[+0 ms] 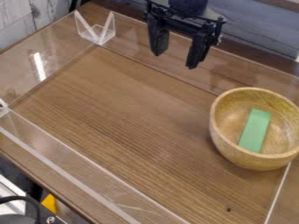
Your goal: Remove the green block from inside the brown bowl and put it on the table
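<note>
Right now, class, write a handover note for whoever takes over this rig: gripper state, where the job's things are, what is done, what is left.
Gripper: open, holding nothing, above the far part of the table.
Green block: inside the brown bowl, at the table's right side in the picture.
Done: nothing of the removal.
Left: grasp the block, lift it out, put it on the table.
</note>
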